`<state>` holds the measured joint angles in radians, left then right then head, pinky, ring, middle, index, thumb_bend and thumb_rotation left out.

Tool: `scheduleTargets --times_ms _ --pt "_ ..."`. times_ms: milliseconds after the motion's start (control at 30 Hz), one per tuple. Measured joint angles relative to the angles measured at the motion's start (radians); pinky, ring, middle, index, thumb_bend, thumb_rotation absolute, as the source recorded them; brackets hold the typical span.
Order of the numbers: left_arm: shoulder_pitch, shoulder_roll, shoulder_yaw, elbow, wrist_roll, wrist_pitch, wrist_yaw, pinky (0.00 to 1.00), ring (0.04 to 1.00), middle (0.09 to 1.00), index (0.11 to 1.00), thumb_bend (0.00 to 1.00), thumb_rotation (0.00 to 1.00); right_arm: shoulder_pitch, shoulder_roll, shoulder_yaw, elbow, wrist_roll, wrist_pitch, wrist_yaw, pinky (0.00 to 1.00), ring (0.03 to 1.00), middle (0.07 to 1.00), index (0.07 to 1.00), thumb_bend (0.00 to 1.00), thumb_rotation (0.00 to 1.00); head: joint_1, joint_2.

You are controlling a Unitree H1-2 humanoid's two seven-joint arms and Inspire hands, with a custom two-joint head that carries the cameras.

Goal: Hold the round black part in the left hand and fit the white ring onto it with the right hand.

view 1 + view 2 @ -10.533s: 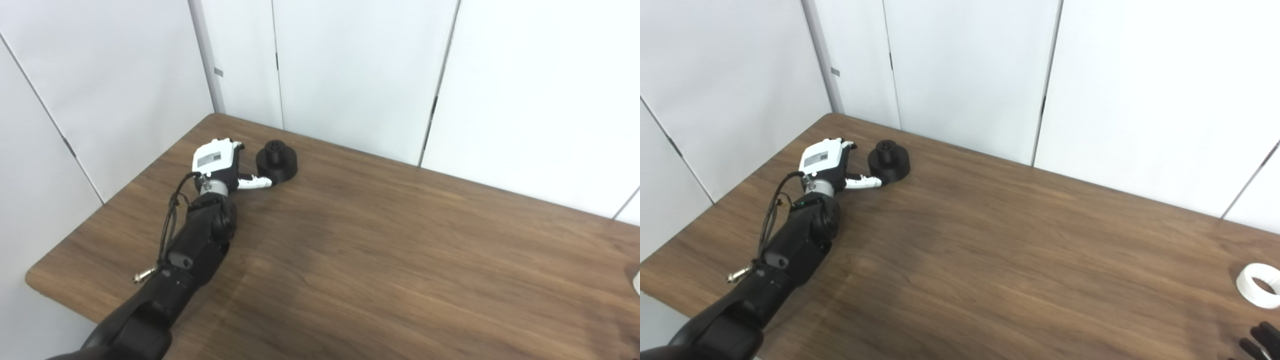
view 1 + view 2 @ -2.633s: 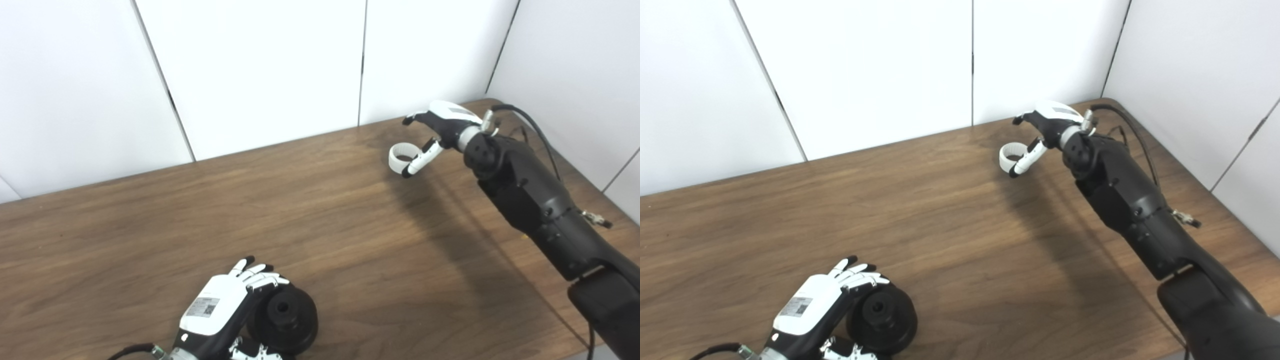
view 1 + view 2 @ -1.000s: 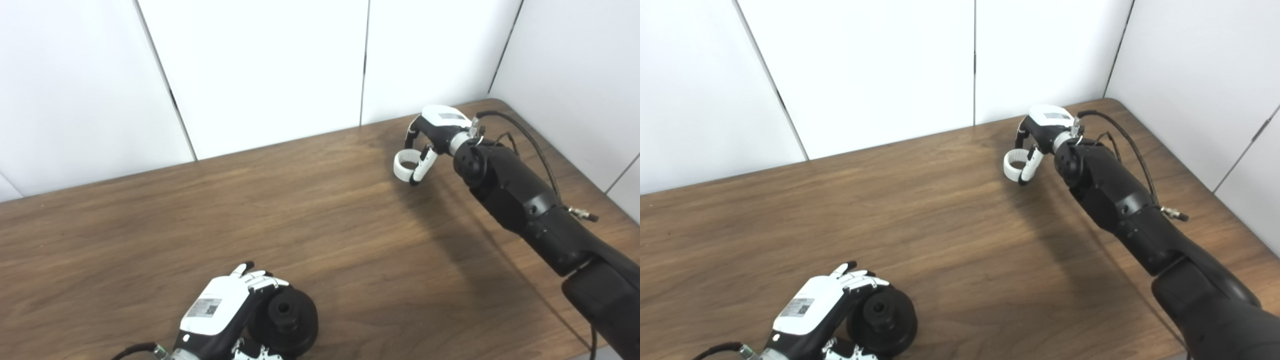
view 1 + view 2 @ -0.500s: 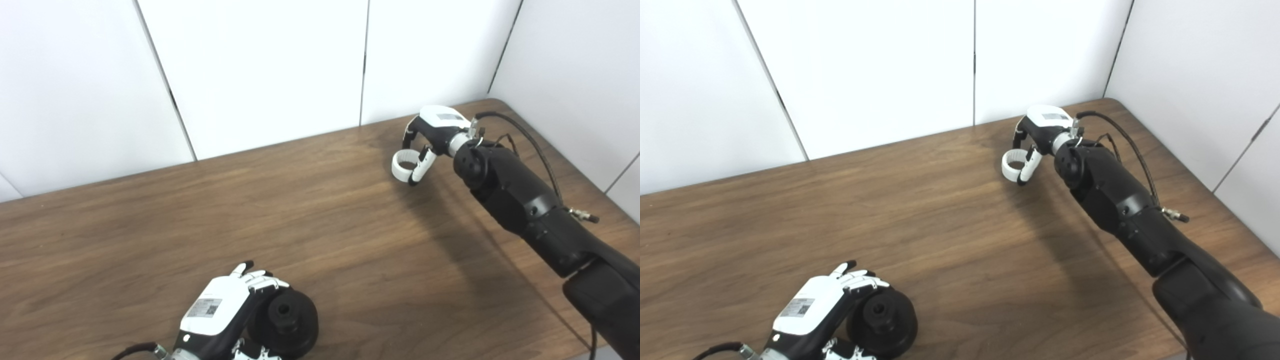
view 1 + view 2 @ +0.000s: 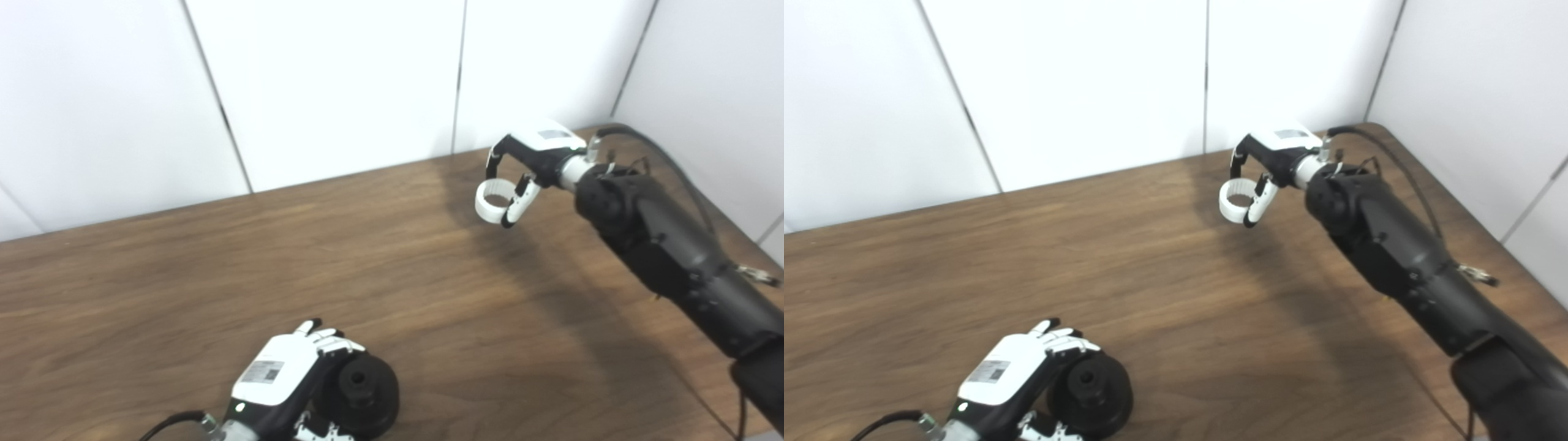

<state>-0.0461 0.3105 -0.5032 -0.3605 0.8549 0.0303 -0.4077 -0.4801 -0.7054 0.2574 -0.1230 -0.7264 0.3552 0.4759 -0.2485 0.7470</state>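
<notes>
Looking down at the wooden table (image 5: 184,263), I saw my left hand (image 5: 282,383) at the near edge, its fingers curled around the round black part (image 5: 364,395), which sat on the tabletop with its hub facing up. Well apart from it, toward the far right corner, my right hand (image 5: 530,165) had the white ring (image 5: 493,201) pinched between fingers and thumb, held above the wood with its opening facing upward.

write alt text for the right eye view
The robot's right hand holds a white plastic ring above the far right of a brown wooden table. Near the front left, its left hand grips a round black part.
</notes>
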Motion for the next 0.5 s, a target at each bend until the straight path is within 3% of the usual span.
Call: scheduleTargets --times_ms 133,300,500 --pt "-0.001 -0.005 -0.003 -0.001 0.007 0.005 -0.005 1.0 0.887 0.785 0.482 0.53 0.06 0.001 0.002 0.006 -0.17 0.0 0.022 0.101 0.96 0.872 0.755 0.482 0.53 0.14 0.024 0.015" --pt "-0.008 -0.018 -0.007 -0.005 0.021 0.024 -0.029 1.0 0.895 0.793 0.483 0.52 0.06 0.003 0.016 0.032 -0.335 -0.01 0.033 0.205 0.9 0.846 0.738 0.481 0.53 0.14 0.064 0.04" --pt "-0.019 -0.035 -0.022 -0.008 0.044 0.039 -0.046 1.0 0.89 0.793 0.483 0.53 0.06 0.015 0.08 0.06 -0.514 -0.021 0.047 0.329 0.9 0.837 0.728 0.48 0.53 0.14 0.106 0.074"
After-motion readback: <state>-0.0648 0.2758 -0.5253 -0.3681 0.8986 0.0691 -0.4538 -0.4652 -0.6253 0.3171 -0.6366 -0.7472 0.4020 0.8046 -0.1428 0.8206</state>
